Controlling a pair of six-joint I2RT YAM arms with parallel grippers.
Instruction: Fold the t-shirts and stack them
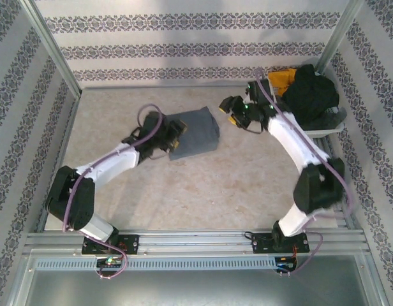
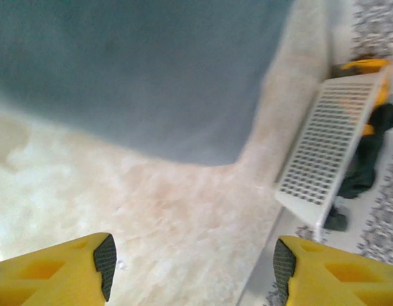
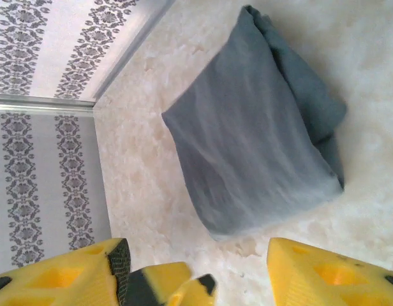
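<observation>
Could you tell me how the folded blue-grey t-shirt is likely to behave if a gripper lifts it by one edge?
The blue-grey t-shirt is soft, creased cloth, so it would probably droop. Its folded layers lie loose, so lifting one edge would likely undo the fold. Pushed across the table, it may wrinkle rather than slide whole.

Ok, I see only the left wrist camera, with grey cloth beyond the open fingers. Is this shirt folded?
Observer: Yes. The right wrist view shows the blue-grey t-shirt folded into a rectangle, flat on the table.
Operator: Where is the right gripper?
Observer: From above, the right gripper is open, to the right of that shirt and apart from it.
Operator: And the other shirts?
Observer: The black t-shirt lies crumpled on the white tray, with the yellow t-shirt beside it.
</observation>
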